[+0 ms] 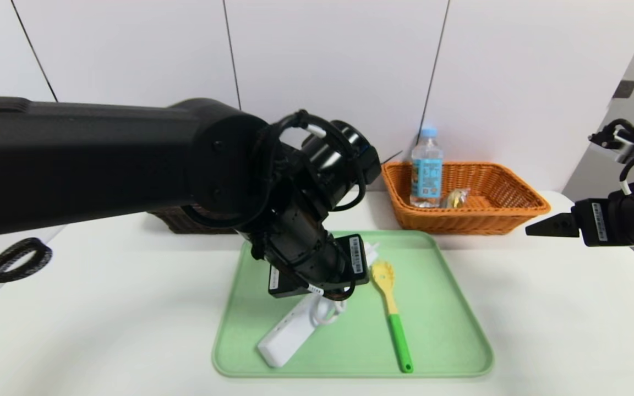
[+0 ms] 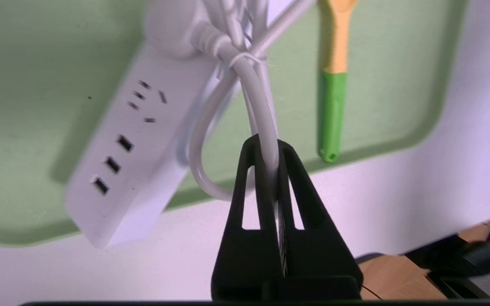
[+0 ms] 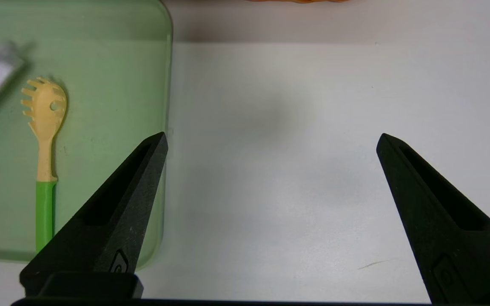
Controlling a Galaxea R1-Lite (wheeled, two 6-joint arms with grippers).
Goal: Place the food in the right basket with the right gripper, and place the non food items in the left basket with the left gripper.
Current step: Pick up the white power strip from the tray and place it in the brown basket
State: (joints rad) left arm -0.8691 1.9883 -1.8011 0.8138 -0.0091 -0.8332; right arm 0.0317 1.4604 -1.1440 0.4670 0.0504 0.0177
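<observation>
My left gripper [image 2: 266,145] is shut on a loop of the white power strip's coiled cord [image 2: 245,80], above the green tray [image 1: 438,330]. The strip's body [image 1: 287,336] slants down from the cord toward the tray's front. A yellow pasta spoon with a green handle [image 1: 392,308] lies flat on the tray beside it. The water bottle [image 1: 426,175] stands in the orange-tan right basket [image 1: 509,212], with the wrapped snack [image 1: 456,198] next to it. My right gripper [image 3: 272,140] hangs open and empty over bare table right of the tray. The dark left basket [image 1: 176,221] is mostly hidden behind my left arm.
My left arm [image 1: 130,159] crosses the left half of the head view and covers the tray's back left corner. A white wall stands close behind both baskets. A black cable [image 1: 3,267] loops at the table's left edge.
</observation>
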